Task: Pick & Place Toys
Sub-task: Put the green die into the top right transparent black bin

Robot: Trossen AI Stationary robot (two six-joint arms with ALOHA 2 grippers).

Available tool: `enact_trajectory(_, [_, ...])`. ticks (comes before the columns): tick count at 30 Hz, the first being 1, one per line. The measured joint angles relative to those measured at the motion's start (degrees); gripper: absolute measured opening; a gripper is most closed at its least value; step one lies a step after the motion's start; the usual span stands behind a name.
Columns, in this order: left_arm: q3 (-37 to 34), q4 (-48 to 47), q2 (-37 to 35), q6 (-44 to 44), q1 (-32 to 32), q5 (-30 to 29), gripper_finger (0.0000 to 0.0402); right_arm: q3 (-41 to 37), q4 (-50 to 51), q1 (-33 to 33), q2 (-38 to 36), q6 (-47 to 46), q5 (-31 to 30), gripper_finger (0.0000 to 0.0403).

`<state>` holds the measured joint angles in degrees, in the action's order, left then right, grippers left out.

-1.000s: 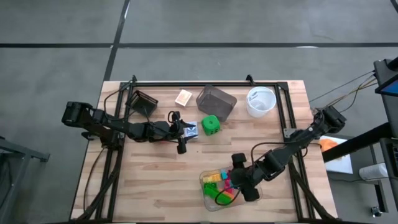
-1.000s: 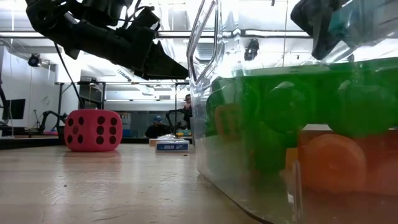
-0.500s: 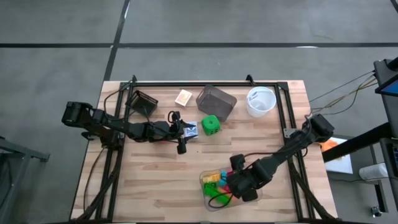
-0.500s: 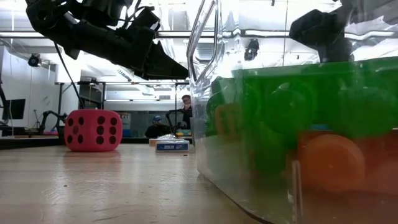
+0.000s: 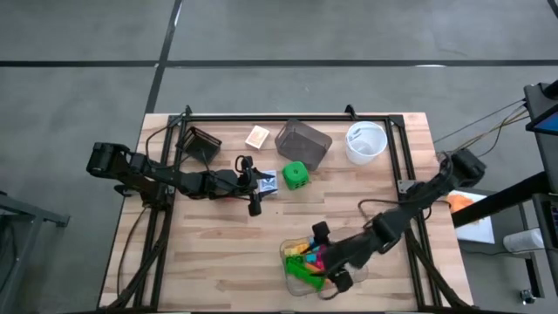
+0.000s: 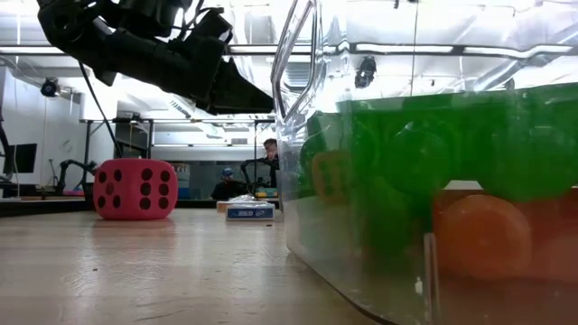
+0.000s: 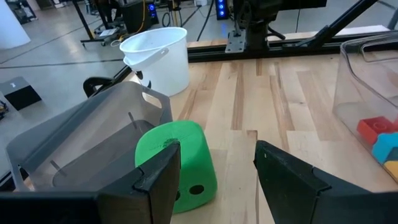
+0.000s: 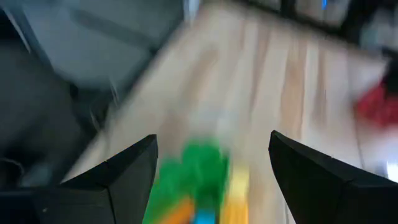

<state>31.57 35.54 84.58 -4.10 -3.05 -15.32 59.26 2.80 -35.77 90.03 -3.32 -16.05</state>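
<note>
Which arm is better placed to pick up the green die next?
Left. The left gripper is open and right beside the green die, facing it. The right gripper is open over the clear tray, far from the die.

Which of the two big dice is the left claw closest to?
The green die. It sits just beyond the open left gripper, near the grey bin. The pink-red die shows clearly only in the low view, under the left arm.

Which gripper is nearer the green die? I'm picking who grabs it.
Left. The left gripper sits open just beside the green die; the right gripper hangs over the clear tray, farther off.
</note>
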Motion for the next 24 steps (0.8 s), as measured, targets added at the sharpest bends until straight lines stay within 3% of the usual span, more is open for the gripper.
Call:
enact_trajectory(3, [0.00, 0.41, 0.00, 0.00, 0.00, 0.60, 0.0208, -8.08, -15.68, 0.41, -3.64, 4.78, 0.47, 0.0301])
enact_trajectory(7, [0.00, 0.46, 0.00, 0.04, 0.00, 0.80, 0.0208, -17.17, -25.83, 1.27, -11.37, 6.88, 0.49, 0.0301])
enact_trajectory(18, [0.00, 0.44, 0.00, 1.70, 0.00, 0.67, 0.0208, -37.93, -27.02, 1.42, -40.50, 6.51, -8.03, 0.0301])
enact_trajectory(24, [0.02, -1.01, 0.00, 6.13, 0.15, -4.47, 0.0208, -46.70, -27.62, 1.44, -50.77, 5.06, -10.25, 0.0301])
